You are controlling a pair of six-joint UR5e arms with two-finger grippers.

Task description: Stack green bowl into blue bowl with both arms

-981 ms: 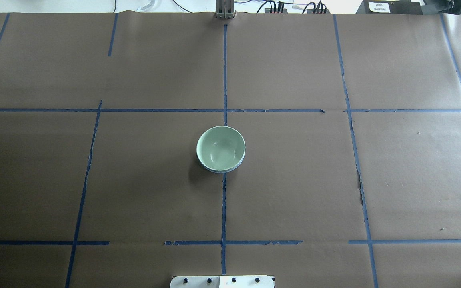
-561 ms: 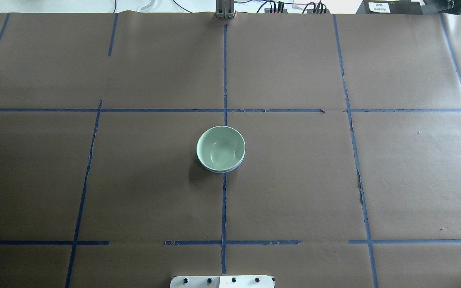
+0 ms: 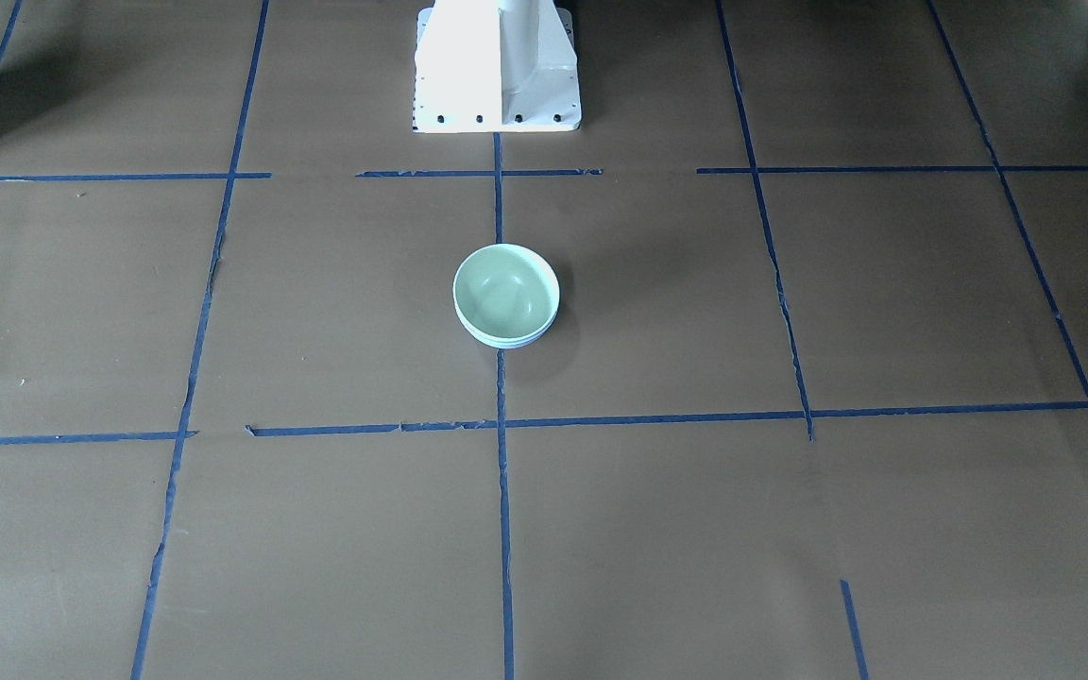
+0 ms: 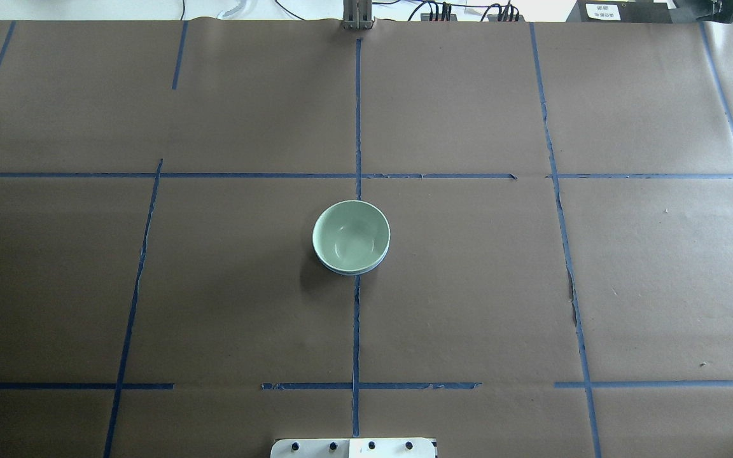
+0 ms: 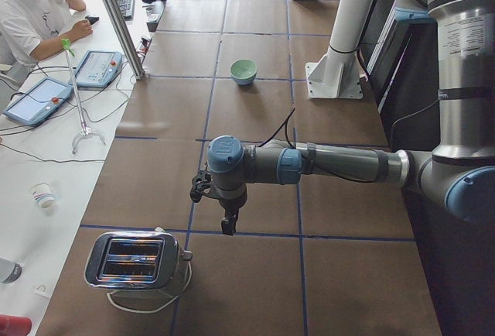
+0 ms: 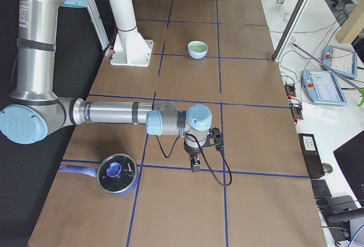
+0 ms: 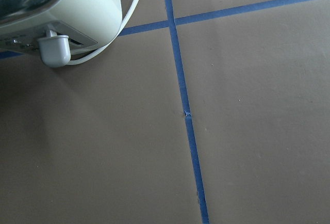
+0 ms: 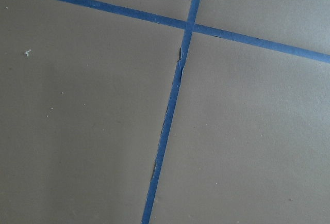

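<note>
Your left gripper (image 5: 228,224) and right gripper (image 6: 195,164) hang near the ends of the table (image 4: 532,286), open or closed you cannot tell; nothing has shifted; mid-table the green bowl (image 4: 350,235) sits nested in the blue bowl (image 4: 349,273), so stacking looks finished.

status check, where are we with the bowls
Left pincer, right pincer out wide, open or shut unclear. Green bowl nested in blue bowl, mid-table. Toaster and lidded pan far from the stack.

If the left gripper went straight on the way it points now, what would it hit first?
The left gripper points down, so likely the table paper near a blue tape line, beside the toaster.
</note>
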